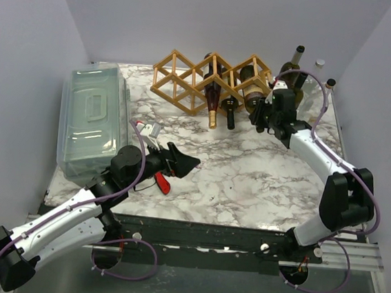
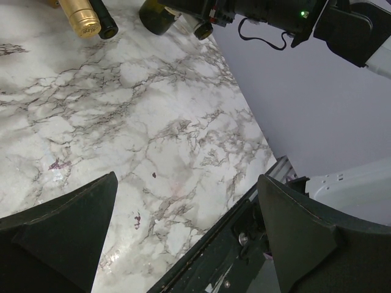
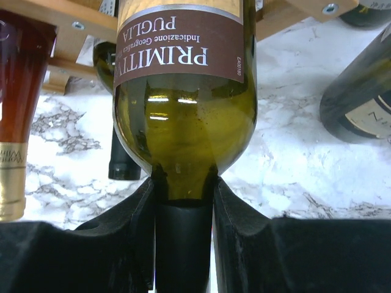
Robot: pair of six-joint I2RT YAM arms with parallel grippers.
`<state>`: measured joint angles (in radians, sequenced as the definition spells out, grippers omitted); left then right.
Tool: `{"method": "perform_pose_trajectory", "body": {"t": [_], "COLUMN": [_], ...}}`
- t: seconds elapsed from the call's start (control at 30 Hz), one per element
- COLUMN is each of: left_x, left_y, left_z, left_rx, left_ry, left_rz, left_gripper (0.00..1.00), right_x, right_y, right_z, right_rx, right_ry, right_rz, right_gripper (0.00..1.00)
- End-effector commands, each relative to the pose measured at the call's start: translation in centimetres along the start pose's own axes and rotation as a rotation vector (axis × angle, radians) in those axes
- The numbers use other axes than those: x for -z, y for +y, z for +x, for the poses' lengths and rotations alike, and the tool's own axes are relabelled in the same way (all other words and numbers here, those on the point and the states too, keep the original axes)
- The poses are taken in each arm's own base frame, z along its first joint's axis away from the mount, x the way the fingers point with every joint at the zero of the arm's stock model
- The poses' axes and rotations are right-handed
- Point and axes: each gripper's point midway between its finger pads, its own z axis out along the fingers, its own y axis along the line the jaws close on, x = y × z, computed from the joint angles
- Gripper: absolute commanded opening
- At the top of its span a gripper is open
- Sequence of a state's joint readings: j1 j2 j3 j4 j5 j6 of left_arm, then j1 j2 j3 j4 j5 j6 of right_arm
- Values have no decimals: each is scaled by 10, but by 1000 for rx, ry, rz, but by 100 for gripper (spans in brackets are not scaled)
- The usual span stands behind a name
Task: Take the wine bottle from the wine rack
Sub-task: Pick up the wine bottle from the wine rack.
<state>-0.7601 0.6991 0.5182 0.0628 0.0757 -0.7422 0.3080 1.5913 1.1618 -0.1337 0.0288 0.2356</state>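
Note:
The light wooden wine rack (image 1: 188,76) stands at the back of the marble table and holds three bottles lying neck-forward. My right gripper (image 1: 260,117) is shut on the neck of the rightmost wine bottle (image 1: 254,88). In the right wrist view this green bottle (image 3: 183,116) has a brown label, and its body still lies between the rack slats (image 3: 58,21). The black pads (image 3: 241,244) of my right gripper (image 3: 183,207) press both sides of the neck. My left gripper (image 1: 185,162) hovers open over the table's left front, holding nothing (image 2: 186,235).
A clear plastic lidded bin (image 1: 94,119) fills the left side. A red-handled tool (image 1: 163,183) lies near the left gripper. Upright bottles (image 1: 294,71) stand at the back right corner. A gold-capped bottle (image 1: 213,105) and a dark one (image 1: 229,112) lie in the rack's middle cells.

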Motion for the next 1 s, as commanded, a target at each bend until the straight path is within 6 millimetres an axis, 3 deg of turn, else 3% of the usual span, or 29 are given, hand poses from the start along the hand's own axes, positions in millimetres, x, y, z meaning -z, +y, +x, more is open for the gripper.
{"method": "perform_pose_trajectory", "body": {"t": [0.0, 0.33, 0.6, 0.97], "left_x": [0, -2, -5, -8], "left_y": [5, 4, 0, -13], "left_z": [-1, -2, -4, -3], "left_rx": [3, -13, -34, -221], "left_ry": [-8, -1, 10, 57], "left_rz": [-22, -20, -11, 73], "left_gripper": [99, 99, 99, 99], "right_x": [29, 60, 93, 144], "right_y": [22, 19, 17, 27], "right_z": [-44, -12, 0, 38], "right_rx": [4, 32, 76, 229], "right_ry": [-155, -105, -117, -40], "right_rz": [-99, -124, -146, -278], "right_gripper": [0, 0, 0, 0]}}
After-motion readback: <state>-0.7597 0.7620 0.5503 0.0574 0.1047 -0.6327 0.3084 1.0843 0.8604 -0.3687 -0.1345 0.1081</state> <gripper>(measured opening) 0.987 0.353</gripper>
